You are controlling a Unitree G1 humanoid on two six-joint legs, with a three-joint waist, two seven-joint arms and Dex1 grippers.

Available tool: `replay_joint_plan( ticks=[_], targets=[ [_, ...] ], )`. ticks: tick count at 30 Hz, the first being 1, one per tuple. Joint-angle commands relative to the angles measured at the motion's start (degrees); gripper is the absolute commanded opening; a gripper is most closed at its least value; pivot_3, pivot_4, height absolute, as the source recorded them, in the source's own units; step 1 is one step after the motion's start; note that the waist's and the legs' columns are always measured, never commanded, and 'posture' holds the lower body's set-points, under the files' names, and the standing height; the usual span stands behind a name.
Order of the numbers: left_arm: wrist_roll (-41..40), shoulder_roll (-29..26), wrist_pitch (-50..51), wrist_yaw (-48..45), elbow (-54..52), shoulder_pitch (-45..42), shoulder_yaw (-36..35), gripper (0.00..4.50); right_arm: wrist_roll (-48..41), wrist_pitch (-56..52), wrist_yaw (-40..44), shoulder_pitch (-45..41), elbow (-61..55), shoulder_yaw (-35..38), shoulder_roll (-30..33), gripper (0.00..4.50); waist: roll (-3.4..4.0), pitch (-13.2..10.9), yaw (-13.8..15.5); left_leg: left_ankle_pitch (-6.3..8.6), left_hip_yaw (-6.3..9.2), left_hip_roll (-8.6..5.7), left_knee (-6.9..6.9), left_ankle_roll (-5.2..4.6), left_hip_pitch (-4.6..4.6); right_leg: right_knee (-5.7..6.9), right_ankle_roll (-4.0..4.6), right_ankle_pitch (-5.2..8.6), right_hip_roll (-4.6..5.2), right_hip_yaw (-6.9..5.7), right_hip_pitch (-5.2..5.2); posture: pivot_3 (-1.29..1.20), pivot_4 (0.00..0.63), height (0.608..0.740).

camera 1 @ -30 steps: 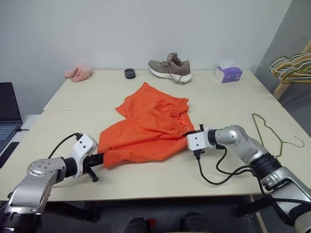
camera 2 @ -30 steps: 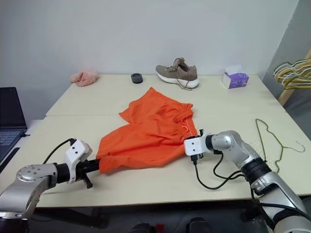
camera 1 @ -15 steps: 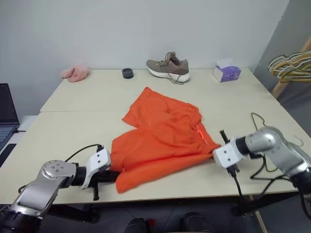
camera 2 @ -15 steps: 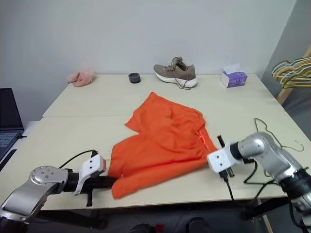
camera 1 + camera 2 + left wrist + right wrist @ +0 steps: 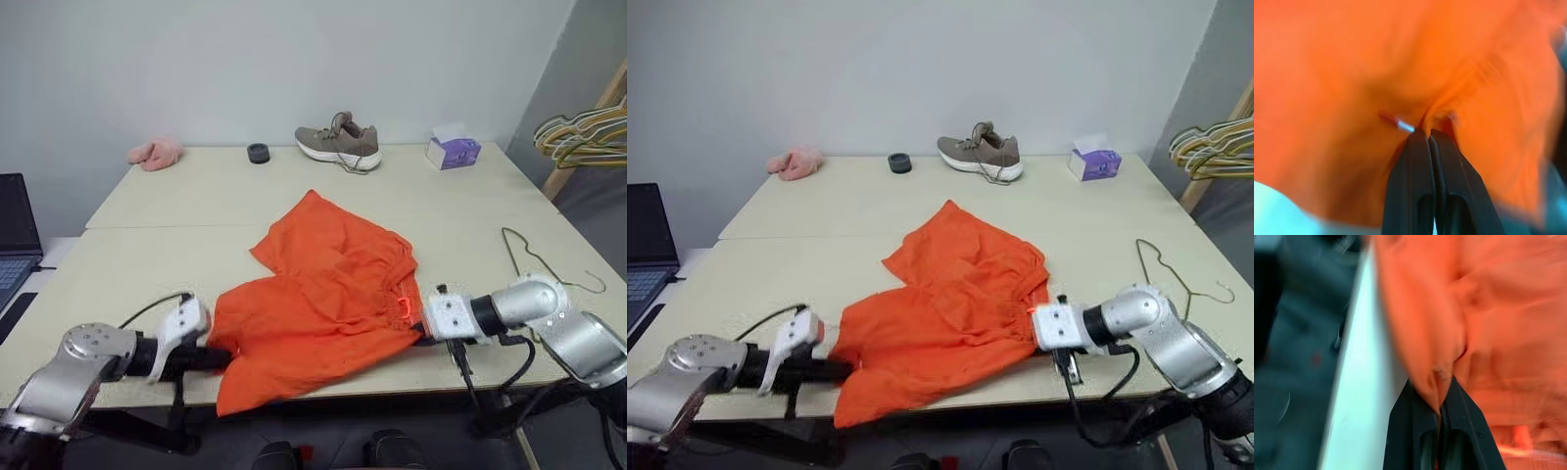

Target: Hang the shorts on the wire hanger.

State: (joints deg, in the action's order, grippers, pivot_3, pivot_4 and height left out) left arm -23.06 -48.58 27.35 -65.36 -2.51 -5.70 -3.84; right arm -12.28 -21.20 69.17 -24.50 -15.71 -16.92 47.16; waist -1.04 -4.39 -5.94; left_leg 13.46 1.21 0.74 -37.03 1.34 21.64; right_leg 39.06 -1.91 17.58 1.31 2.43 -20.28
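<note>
The bright orange shorts lie across the near half of the table, and one lower corner droops over the front edge. My left gripper is shut on the shorts at their left end. My right gripper is shut on the waistband side near the small orange drawcord loop. In the right wrist view the fabric is pinched between the black fingers. The thin olive wire hanger lies flat on the table just beyond my right arm.
At the table's back edge stand a brown shoe, a purple tissue box, a dark round ring and a pink fluffy cloth. Bunched yellow and green hangers hang at the right. A laptop sits far left.
Both grippers have drawn the shorts toward the table's front edge, and a corner now hangs over it. The right gripper pulled back with the waistband. The camera view also shifted.
</note>
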Motion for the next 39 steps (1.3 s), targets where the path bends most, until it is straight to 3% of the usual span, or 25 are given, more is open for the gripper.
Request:
replay_joint_plan(
  ticks=[1, 4, 7, 10, 15, 19, 21, 24, 28, 32, 34, 37, 39],
  targets=[
    [-0.98, 6.38, 0.11, 11.30, 8.98, -19.63, -4.54, 0.00, -0.56, -4.21, -7.42, -16.76, 18.11, 5.79, -7.68, 0.03, -0.31, -0.35, 0.28, -0.08, 0.11, -0.01, -0.13, -0.09, 0.01, 0.04, -0.07, -0.23, -0.17, -0.08, 0.02, -0.12, 0.025, 0.740],
    [3.54, 10.47, -3.19, 18.42, 23.14, -35.27, -3.54, 0.00, 6.51, 4.34, -12.02, -30.30, 39.03, 3.81, -12.50, 0.03, -0.39, -0.28, 0.03, -0.48, 0.14, -0.06, -0.04, -0.01, 0.20, -0.06, -0.08, -0.74, -0.50, -0.14, -0.03, -0.12, 0.018, 0.740],
    [9.94, 12.45, -12.04, 28.57, 43.27, -53.47, -2.78, 0.00, 17.42, 19.42, -27.36, -47.39, 63.39, 0.58, -16.77, 0.03, -0.39, -0.19, -0.73, -0.46, -0.07, -0.25, 0.02, 0.03, 0.21, -0.09, -0.05, -0.81, -0.30, 0.00, -0.04, -0.13, 0.012, 0.740],
    [14.00, 12.15, -20.15, 35.35, 58.02, -66.84, -2.98, 0.00, 25.06, 30.43, -40.00, -59.38, 77.53, -1.83, -19.18, 0.03, -0.39, -0.16, -2.04, -0.49, -0.21, -0.34, 0.02, 0.07, 1.38, 0.04, -0.12, -0.95, -0.12, 0.15, -1.30, -0.13, 0.011, 0.740],
    [22.08, 7.49, -37.02, 42.70, 67.94, -82.98, -0.40, 0.00, 33.93, 45.64, -56.51, -71.01, 84.61, -4.35, -18.84, 0.03, -0.42, -0.13, -3.87, -0.84, -0.29, -0.28, 0.11, 0.68, 3.56, 0.38, -0.22, -0.92, 0.21, 0.15, -3.66, -0.13, 0.006, 0.740],
    [26.78, 4.77, -45.46, 40.86, 67.04, -85.53, 2.61, 0.00, 37.25, 53.40, -63.75, -70.87, 84.86, -4.32, -17.40, 0.03, -0.40, -0.12, -4.94, -0.78, -0.34, -0.21, 0.79, 0.78, 3.64, 0.29, -0.27, -0.81, 0.27, 0.15, -3.94, -0.12, 0.005, 0.740],
    [29.48, 2.87, -48.59, 39.64, 65.03, -83.32, 4.50, 0.00, 38.55, 56.94, -65.70, -67.97, 84.02, -4.58, -16.90, 0.03, -0.36, -0.10, -5.17, -0.83, -0.46, -0.28, 0.98, 0.81, 3.45, 0.01, -0.25, -0.78, 0.27, 0.14, -3.83, -0.12, 0.003, 0.740],
    [28.90, 0.49, -45.59, 29.72, 57.06, -70.59, 6.15, 0.00, 39.99, 63.25, -64.62, -57.19, 80.82, -6.16, -17.21, 0.03, -0.20, 0.10, -5.34, -0.99, -0.47, -0.29, 0.96, 0.76, 2.95, 0.02, -0.25, -0.78, 0.19, 0.13, -3.32, -0.10, 0.003, 0.740],
    [16.85, -1.77, -21.73, 14.81, 33.74, -44.71, 2.66, 0.00, 39.43, 69.19, -57.90, -42.45, 74.77, -8.14, -17.82, 0.03, 0.02, 0.17, -5.77, -0.85, -0.50, -0.25, 0.98, 0.46, 1.10, 0.14, -0.23, -0.76, -0.16, 0.18, -1.47, -0.08, 0.009, 0.740],
    [8.66, -5.00, -2.61, 8.78, 13.80, -24.65, -0.53, 0.00, 37.24, 72.53, -49.58, -33.58, 69.11, -8.51, -17.53, 0.03, -0.03, 0.07, -6.43, -0.97, -0.24, -0.18, 0.49, 0.42, 1.35, 0.90, -0.09, -0.85, -0.18, 0.25, -1.78, -0.07, 0.012, 0.740],
    [5.44, -7.50, 2.70, 5.25, 6.15, -13.84, -2.52, 0.00, 32.91, 73.07, -40.96, -27.29, 62.97, -9.31, -16.34, 0.03, -0.14, 0.13, -6.27, -0.96, 0.01, -0.07, 0.22, 0.42, 1.49, 1.02, -0.07, -0.86, -0.14, 0.14, -1.83, -0.06, 0.011, 0.740],
    [1.37, -11.62, 7.07, -0.04, -2.30, -1.93, -5.04, 0.00, 17.90, 62.73, -20.47, -16.14, 45.87, -11.52, -11.37, 0.03, -0.19, 0.17, -5.06, -0.93, 0.22, 0.00, 0.29, 0.42, 1.07, 0.89, 0.04, -0.76, -0.18, -0.06, -1.30, -0.07, 0.011, 0.740],
    [0.09, -13.71, 7.73, -2.59, -5.86, 2.78, -5.77, 0.00, 12.78, 54.89, -13.28, -12.09, 37.52, -10.94, -8.39, 0.03, -0.14, 0.13, -3.65, -0.89, 0.27, -0.01, 0.32, 0.46, 0.74, 0.86, 0.19, -0.65, -0.14, -0.14, -0.91, -0.07, 0.012, 0.740]
  ],
)
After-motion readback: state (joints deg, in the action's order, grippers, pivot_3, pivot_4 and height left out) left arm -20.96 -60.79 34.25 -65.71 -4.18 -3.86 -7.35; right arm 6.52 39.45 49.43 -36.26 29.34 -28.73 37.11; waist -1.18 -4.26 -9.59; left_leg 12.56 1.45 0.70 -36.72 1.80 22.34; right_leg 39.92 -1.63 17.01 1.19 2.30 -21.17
